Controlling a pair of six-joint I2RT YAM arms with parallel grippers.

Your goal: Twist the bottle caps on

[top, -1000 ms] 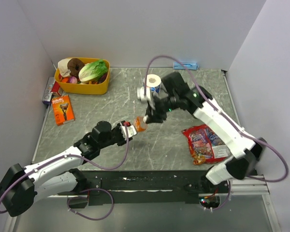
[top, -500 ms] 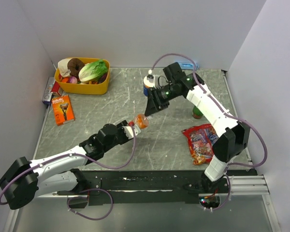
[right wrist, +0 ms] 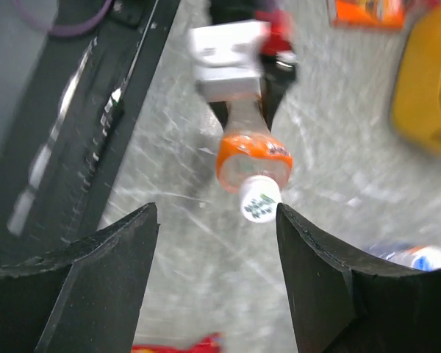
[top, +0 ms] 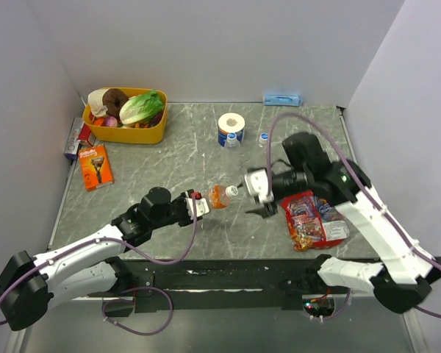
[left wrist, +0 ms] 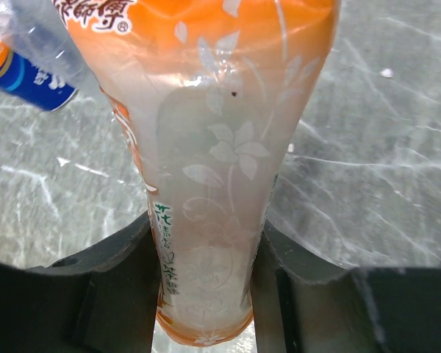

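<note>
Fingers of my left gripper were clamped on the narrow waist of the orange drink bottle, one pad on each side, as my left wrist camera showed from close up. I held the bottle off the table, tilted upright, with its base down towards the table and its neck pointing at my other arm. A white cap with green print sat on the neck; I could not tell whether it was screwed tight. My right gripper stood just beyond that cap with its fingers spread apart and nothing between them, lined up with the neck but not touching it. I judged the bottle to be light, with thin smooth walls that would dent under a hard squeeze, and its glossy label likely slippery. The waist therefore seemed the safest place to hold against turning. The cap was small and stiff, best taken by its rim with the fingertips. Further out, a small clear bottle with a blue top stood well apart near the toilet roll, and a snack packet lay under my right arm.
</note>
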